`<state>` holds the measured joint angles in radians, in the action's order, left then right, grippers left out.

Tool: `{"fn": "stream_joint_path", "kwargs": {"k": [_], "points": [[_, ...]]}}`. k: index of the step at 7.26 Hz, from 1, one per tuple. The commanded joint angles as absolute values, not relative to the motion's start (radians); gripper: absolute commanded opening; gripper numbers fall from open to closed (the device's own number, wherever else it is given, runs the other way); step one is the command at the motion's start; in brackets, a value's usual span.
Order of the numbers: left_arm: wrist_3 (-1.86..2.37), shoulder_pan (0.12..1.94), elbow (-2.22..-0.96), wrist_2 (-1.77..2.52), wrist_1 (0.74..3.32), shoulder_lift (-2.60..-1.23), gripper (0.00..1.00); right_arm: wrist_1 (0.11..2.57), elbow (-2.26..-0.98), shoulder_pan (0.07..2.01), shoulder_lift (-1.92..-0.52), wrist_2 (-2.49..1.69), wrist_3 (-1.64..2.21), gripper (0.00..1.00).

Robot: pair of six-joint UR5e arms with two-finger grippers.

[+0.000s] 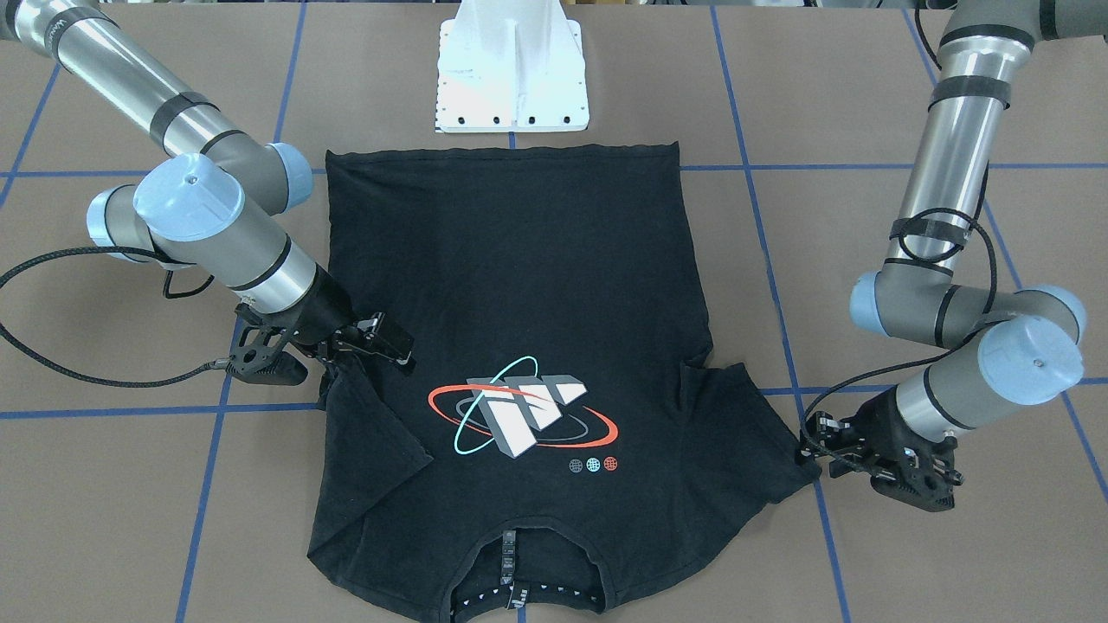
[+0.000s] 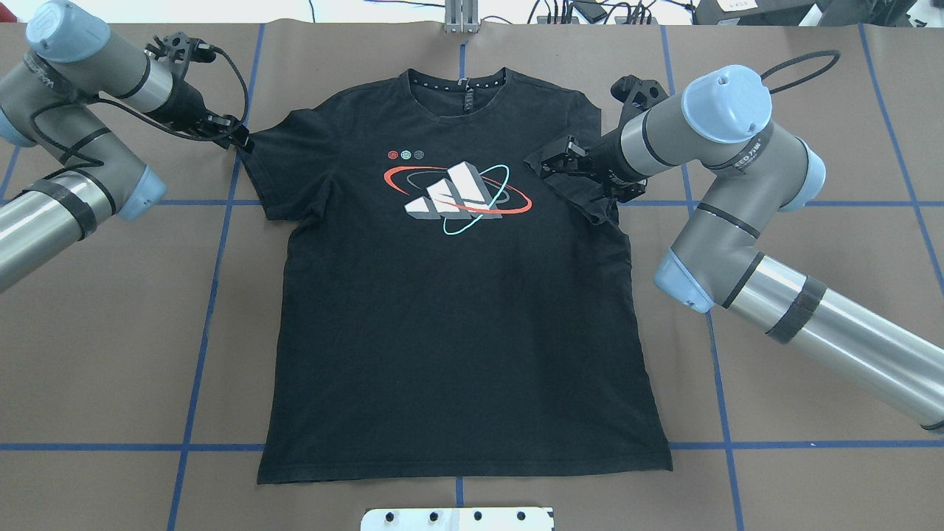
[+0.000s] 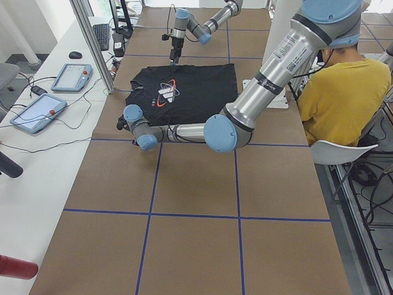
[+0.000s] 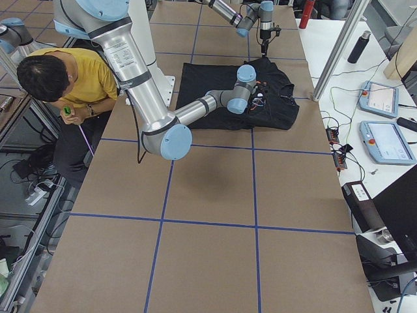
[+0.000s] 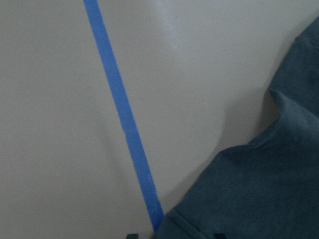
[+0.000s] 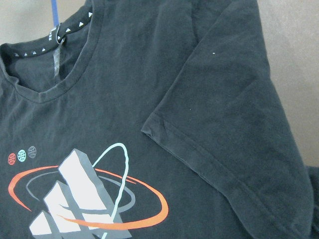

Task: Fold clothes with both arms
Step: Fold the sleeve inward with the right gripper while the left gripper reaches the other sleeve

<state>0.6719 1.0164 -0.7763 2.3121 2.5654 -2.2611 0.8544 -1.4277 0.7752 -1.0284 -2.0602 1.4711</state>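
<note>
The black T-shirt [image 2: 457, 317] lies flat on the brown table, orbit logo [image 2: 457, 192] up, collar at the far side from me. It also shows in the front-facing view [image 1: 537, 260]. My right gripper [image 2: 547, 164] is open above the T-shirt's right sleeve [image 2: 582, 195], which lies folded inward over the chest; it also shows in the front-facing view [image 1: 391, 344]. In the right wrist view the sleeve [image 6: 224, 124] drapes over the shirt. My left gripper [image 2: 240, 138] is closing at the tip of the spread left sleeve [image 1: 762, 415]. Its fingertips [image 5: 132, 236] straddle the sleeve hem [image 5: 249, 194].
The white bolted base plate [image 1: 512, 78] stands at the shirt's hem side. Blue tape lines [image 2: 214, 243] cross the table. A person in yellow [image 3: 344, 92] sits beside the robot. Tablets [image 4: 384, 140] and cables lie on the side bench beyond the collar.
</note>
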Motion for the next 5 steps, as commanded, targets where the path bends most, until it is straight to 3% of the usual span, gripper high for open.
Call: {"fn": "stream_joint_path", "kwargs": {"k": [1, 2, 3, 5], "points": [[0.673, 1.011, -0.772, 2.307, 2.569, -2.264, 0.45, 0.853, -1.428, 0.775, -1.032, -2.060, 1.471, 1.00], [0.672, 1.011, -0.772, 2.307, 2.571, -2.264, 0.14, 0.853, -1.428, 0.775, -1.032, -2.060, 1.471, 1.00], [0.673, 1.011, -0.773, 2.309, 2.579, -2.264, 0.00, 0.853, -1.428, 0.775, -1.032, -2.060, 1.471, 1.00], [0.716, 1.019, -0.802, 2.316, 2.585, -2.264, 0.00, 0.853, -1.428, 0.775, -1.032, -2.060, 1.471, 1.00]]}}
